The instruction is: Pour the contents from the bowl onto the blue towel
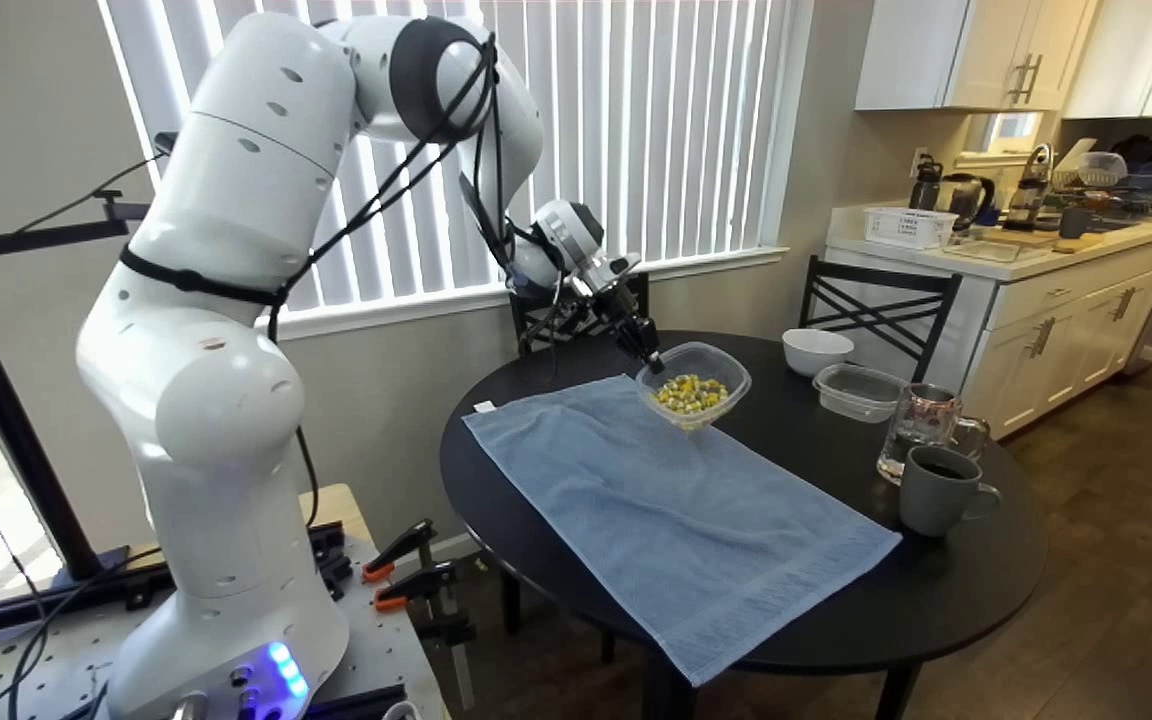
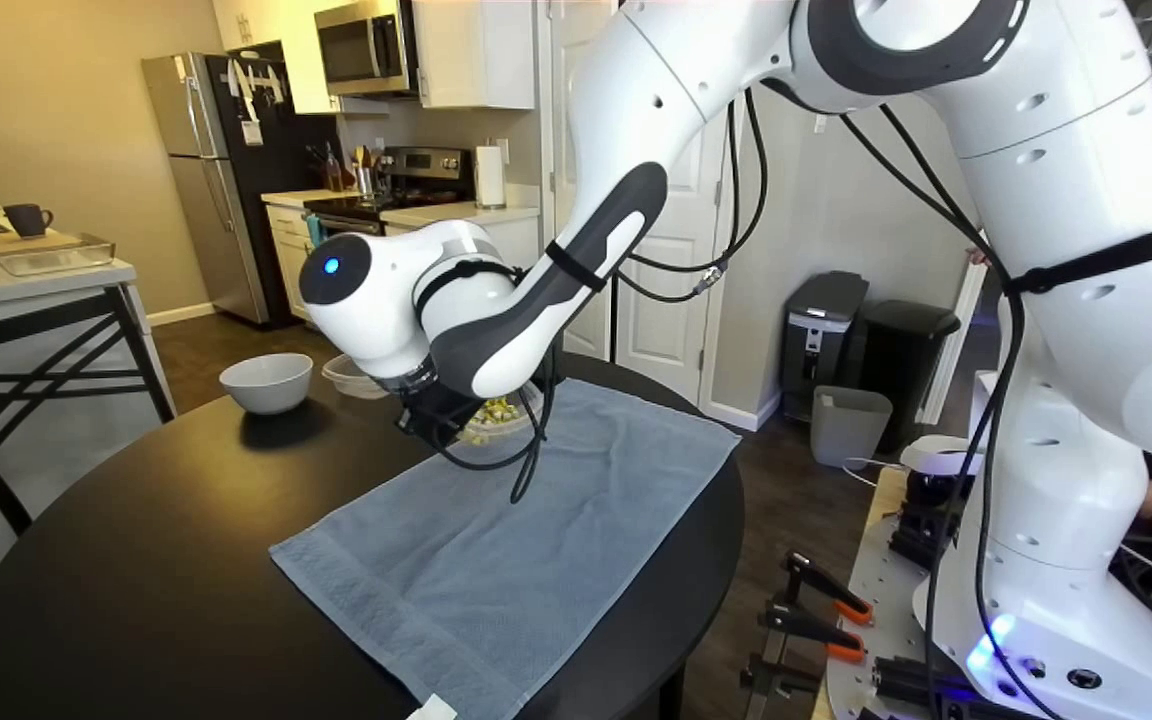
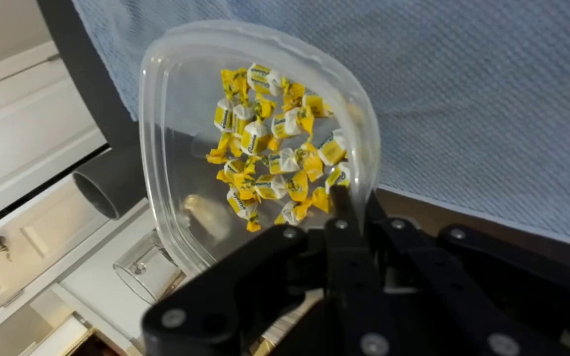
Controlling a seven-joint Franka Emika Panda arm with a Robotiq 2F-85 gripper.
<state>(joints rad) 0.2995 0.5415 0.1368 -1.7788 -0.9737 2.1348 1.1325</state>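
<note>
The bowl [image 1: 721,362] is a translucent whitish container. It is tilted and held over the far long edge of the blue towel [image 1: 676,520]; its exact height above the cloth is hard to tell. The contents [image 1: 691,394] are yellow-and-white wrapped pieces lying inside the bowl. My gripper [image 1: 654,360] is shut on the bowl's rim. In the wrist view the fingers [image 3: 359,200] pinch the wall of the bowl [image 3: 183,99], and the contents [image 3: 280,143] rest inside it. In an exterior view the arm partly hides the bowl and contents [image 2: 498,410]; the towel [image 2: 506,550] lies spread flat.
A white bowl [image 1: 816,352] and an empty clear container [image 1: 854,393] stand on the round black table [image 1: 976,590] beyond the towel. A glass mug [image 1: 921,425] and a grey mug [image 1: 936,495] stand near the towel's end. Black chairs [image 1: 881,305] stand behind the table.
</note>
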